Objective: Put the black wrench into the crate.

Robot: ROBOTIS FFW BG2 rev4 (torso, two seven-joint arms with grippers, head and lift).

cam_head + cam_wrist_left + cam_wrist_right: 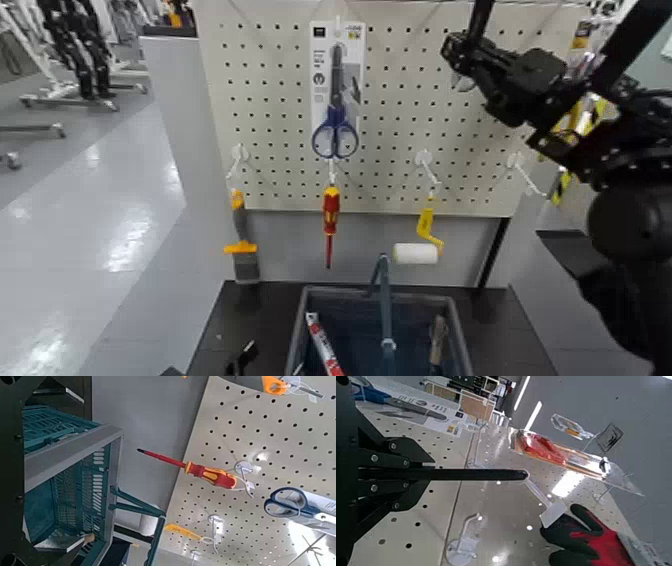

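Black wrench [481, 17] pinched in my right gripper [461, 50], its handle end at the hook [544, 503], I judge I must free it, then lower it toward the crate [457, 325], my left gripper [242, 359] idle beside.

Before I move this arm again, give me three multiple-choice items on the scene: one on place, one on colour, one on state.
1. Crate handle:
A) folded flat
B) upright
C) snapped off

2. Scissors handles:
A) blue
B) green
C) orange

3. The screwdriver hangs:
A) above the scissors
B) inside the crate
C) below the scissors

Key:
1 B, the handle stands above the crate's rim in the head view.
2 A, both finger loops are blue.
3 C, it is on a hook under the scissors pack, blade down.
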